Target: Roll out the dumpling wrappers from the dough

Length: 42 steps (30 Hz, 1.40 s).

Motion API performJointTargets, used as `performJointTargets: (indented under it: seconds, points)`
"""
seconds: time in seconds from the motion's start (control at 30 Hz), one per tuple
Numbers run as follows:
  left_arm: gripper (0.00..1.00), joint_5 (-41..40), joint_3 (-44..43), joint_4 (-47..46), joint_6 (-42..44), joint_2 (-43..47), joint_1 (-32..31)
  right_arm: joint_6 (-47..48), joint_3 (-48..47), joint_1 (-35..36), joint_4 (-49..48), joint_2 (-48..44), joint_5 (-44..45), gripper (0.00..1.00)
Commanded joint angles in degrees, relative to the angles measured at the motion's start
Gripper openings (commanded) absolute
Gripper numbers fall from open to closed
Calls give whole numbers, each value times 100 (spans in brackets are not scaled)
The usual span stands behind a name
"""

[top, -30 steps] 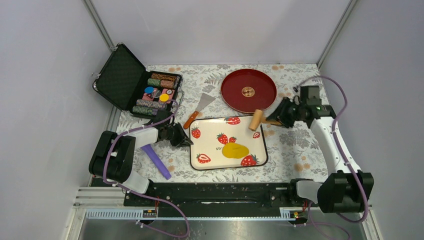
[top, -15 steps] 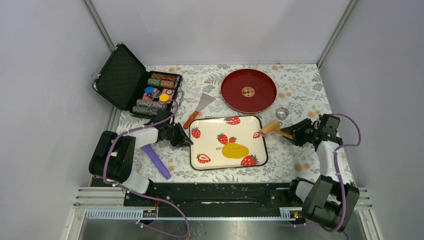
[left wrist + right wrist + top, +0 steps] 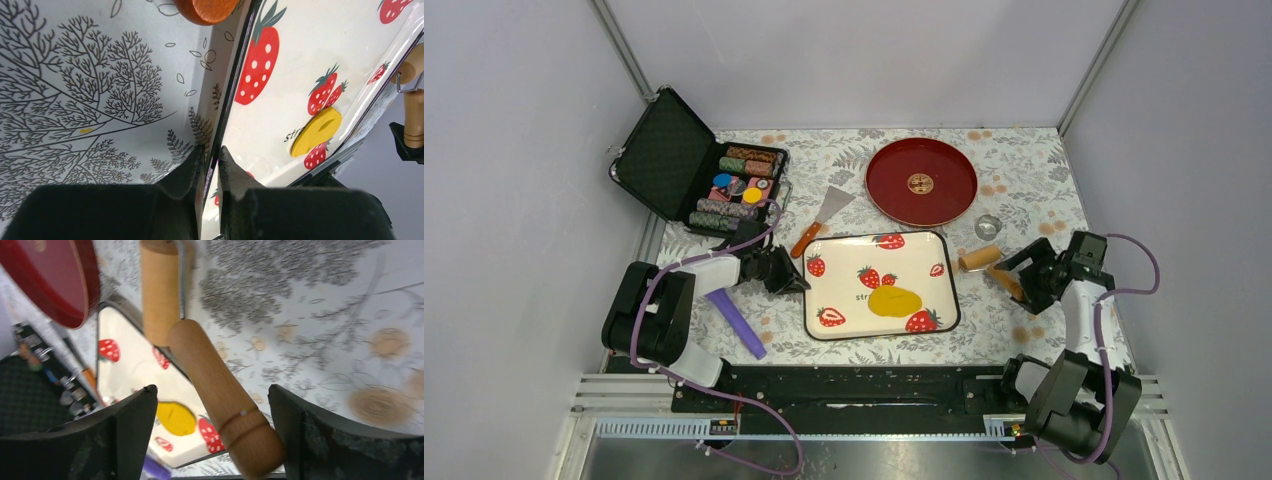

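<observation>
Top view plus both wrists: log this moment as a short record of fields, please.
tray: strawberry print, on the table
dough: flattened yellow patch on the tray, toward its near edge
roller: wooden, lying on the table right of the tray
left gripper: shut on the tray's left rim
right gripper: open, fingers either side of the roller's handle

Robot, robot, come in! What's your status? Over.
Left gripper shut on rim of strawberry-print tray. Right gripper open around handle of wooden roller, roller lying on table beside tray. Flat yellow dough on tray, nothing on top. Over.
</observation>
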<state>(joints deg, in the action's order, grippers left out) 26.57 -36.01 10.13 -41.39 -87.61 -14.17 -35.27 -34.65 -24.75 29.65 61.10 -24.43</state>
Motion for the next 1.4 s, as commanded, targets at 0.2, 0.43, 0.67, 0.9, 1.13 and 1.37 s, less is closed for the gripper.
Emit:
performJointTargets:
  seconds: [0.2, 0.43, 0.67, 0.9, 1.13, 1.37]
  points:
    - [0, -1065, 248, 568, 157, -310, 29, 616, -923, -11, 1184, -188, 2766, 94]
    - [0, -1063, 250, 560, 157, -315, 29, 868, -1390, -6, 893, 290, 1626, 99]
    - [0, -1053, 254, 552, 157, -307, 31, 551, -2083, 282, 487, 1706, 767, 88]
    - [0, -1053, 261, 549, 157, -314, 32, 531, -3787, 645, 881, 3418, 777, 76]
    - [0, -1049, 243, 556, 157, -333, 31, 527, -4813, 899, 1358, 4705, 994, 67]
    - [0, -1052, 238, 555, 166, -343, 30, 635, -4902, 1154, 1436, 5214, 1164, 58]
